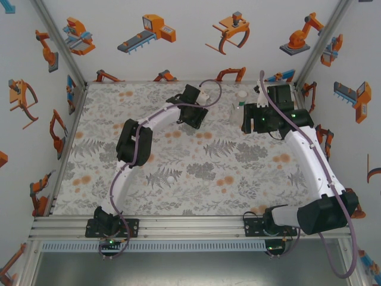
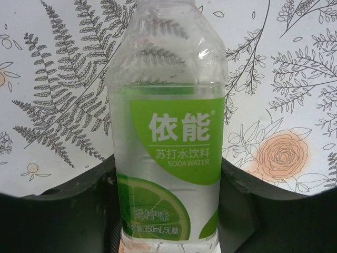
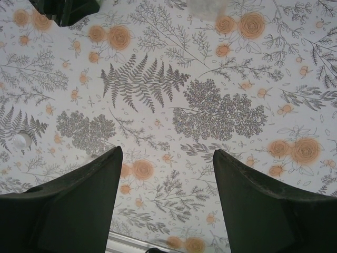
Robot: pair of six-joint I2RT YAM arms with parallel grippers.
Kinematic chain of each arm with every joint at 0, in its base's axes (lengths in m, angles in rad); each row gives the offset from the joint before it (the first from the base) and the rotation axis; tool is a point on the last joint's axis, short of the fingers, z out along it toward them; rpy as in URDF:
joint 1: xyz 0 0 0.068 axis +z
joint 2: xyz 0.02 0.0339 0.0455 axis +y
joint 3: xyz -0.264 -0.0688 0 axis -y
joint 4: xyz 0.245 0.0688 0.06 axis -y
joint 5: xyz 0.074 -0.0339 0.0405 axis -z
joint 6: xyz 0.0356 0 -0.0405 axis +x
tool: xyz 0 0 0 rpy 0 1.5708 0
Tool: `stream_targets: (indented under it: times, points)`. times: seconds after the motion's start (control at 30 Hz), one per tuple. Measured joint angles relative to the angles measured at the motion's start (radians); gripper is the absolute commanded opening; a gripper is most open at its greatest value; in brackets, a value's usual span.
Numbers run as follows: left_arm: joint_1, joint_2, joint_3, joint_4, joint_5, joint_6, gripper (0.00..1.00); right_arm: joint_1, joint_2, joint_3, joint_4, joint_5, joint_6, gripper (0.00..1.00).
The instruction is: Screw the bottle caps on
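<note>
My left arm point(image 1: 159, 114) and right arm point(image 1: 309, 156) look alike from here: white curved links, black joint housings, a purple cable point(image 1: 111, 193) along each. Small green lights point(image 1: 264, 117) glow on them. The right gripper point(image 3: 167, 153) has dark matte fingers point(image 3: 79, 211).

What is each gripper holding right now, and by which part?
The left gripper is shut on the green-labelled bottle, gripping its body at the lower label. The right gripper is open, holding nothing.
</note>
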Motion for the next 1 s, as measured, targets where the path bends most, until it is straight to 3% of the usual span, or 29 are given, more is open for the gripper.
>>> stream_targets:
  times: [0.23,0.53,1.0]
  points:
    - [0.000,-0.181,-0.294,0.106,0.024,0.000,0.21,0.006,-0.034,-0.041,0.021,-0.002,0.011,0.62]
    - [-0.005,-0.575,-0.664,0.241,0.033,-0.005,0.12,0.059,-0.118,-0.131,0.059,-0.004,0.057,0.60]
    - [-0.073,-1.079,-1.011,0.282,0.019,-0.039,0.06,0.328,-0.169,-0.317,0.178,0.036,0.185,0.56]
